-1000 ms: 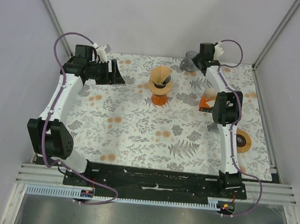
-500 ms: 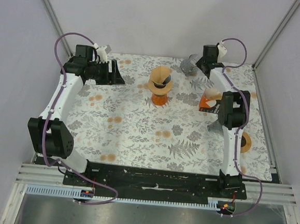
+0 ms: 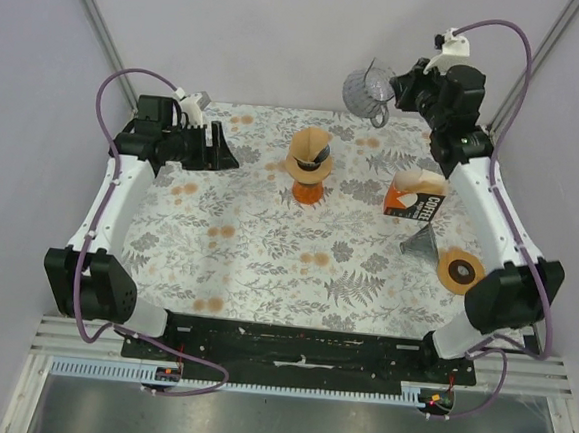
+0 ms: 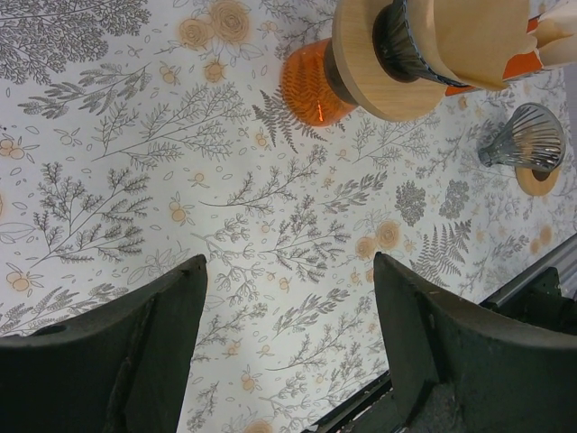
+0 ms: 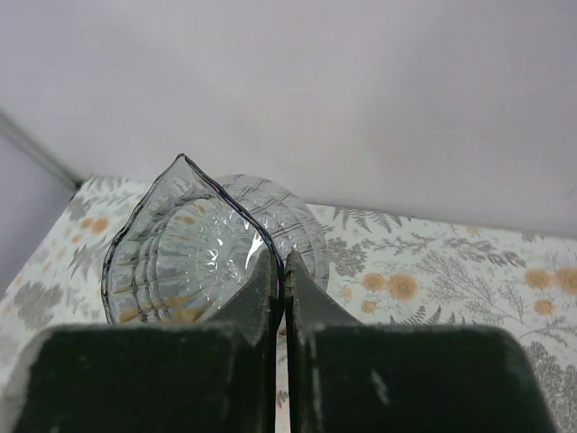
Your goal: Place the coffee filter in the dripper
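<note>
Plain pale walls are closing in a desk [image 3: 266,255] that is wearing a leaf-and-flower cloth. The right gripper [image 5: 278,263] is clenching the rim of a ribbed glass jug [image 5: 185,257] and holding it in the air over the far right corner. The jug is seemingly tipping sideways rather than standing mouth-up. The coffee filters [image 3: 416,179] are sticking out of an orange and black box [image 3: 418,205] near the right edge, on the near side of the held jug and just beside that arm. The left gripper [image 4: 288,271] is hanging released over the far left corner, well apart from the box. The filters are lying on the right arm's side, so the jug is probably needing to go down upright first.
</note>
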